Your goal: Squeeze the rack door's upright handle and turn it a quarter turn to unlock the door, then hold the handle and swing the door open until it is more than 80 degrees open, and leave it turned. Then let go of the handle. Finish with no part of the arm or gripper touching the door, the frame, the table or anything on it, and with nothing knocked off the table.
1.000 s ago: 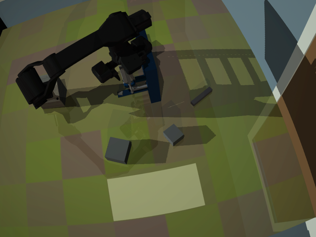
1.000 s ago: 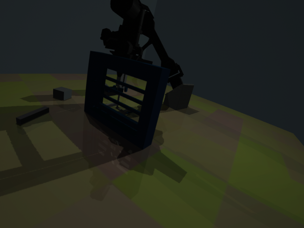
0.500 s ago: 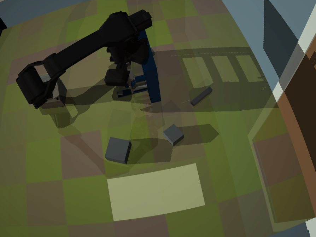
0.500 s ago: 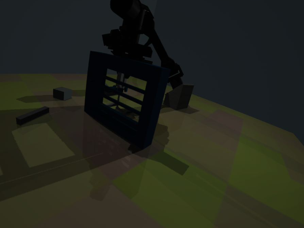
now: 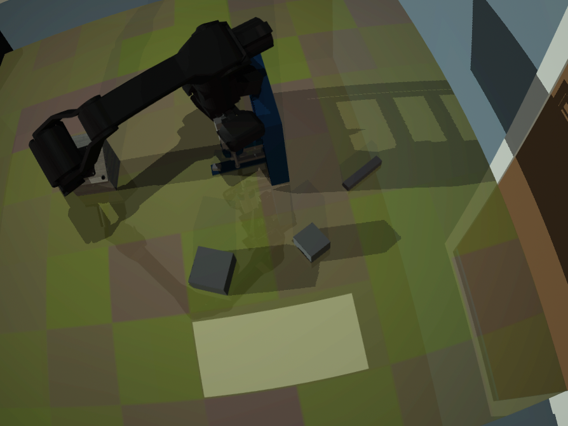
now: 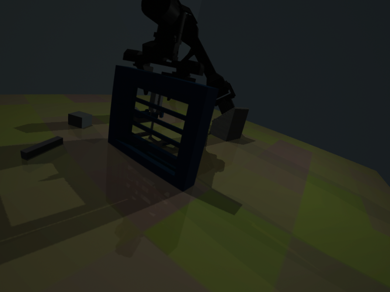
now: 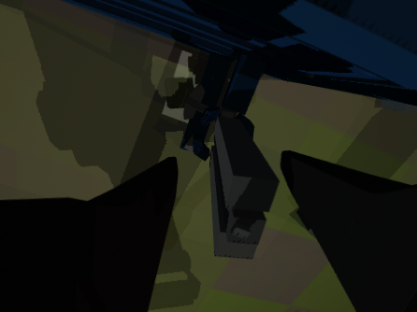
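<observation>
The blue rack frame stands upright, with several thin crossbars in its opening. A grey upright handle stands on the arm's side of it. My gripper points down over the handle and is part-way open. In the wrist view one dark finger is on each side of the handle, with visible gaps and nothing clamped. In the top view the wrist hides the fingertips and most of the handle. The dark blue parts overlap, so the door's angle cannot be told.
Two grey blocks, a larger and a smaller, lie in front of the rack. A dark bar lies to the right of it in the top view. A pale rectangle is nearer the camera. The blue rack's top edge is close under my wrist.
</observation>
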Robot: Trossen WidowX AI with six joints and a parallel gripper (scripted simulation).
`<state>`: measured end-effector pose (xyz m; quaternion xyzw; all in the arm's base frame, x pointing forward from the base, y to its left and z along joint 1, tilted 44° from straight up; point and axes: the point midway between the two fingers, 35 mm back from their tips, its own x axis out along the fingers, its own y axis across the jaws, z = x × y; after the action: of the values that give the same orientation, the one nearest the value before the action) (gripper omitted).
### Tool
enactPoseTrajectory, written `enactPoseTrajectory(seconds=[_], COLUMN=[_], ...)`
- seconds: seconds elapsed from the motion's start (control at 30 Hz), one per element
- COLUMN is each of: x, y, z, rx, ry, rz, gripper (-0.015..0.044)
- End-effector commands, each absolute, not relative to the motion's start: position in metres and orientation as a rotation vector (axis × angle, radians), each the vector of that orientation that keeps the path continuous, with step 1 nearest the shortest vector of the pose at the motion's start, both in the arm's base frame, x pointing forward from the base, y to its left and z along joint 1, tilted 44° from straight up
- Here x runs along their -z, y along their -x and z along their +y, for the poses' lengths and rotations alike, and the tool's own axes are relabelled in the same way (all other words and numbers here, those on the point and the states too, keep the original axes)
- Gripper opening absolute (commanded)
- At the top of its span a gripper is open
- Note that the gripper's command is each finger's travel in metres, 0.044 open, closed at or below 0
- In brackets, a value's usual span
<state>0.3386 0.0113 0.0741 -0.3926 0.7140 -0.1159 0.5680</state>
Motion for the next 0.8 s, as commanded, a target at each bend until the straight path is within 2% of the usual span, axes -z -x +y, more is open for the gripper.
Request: enactPoseTrajectory(seconds=[0.0, 0.77], x=[-0.0737, -0.0736], y=[-0.3388, -0.3388], z=[0.0114, 0.0114], rx=[0.101, -0.980], ry=[1.072, 1.842], rz=[1.727, 1.764], gripper=[0.0282, 0.0282])
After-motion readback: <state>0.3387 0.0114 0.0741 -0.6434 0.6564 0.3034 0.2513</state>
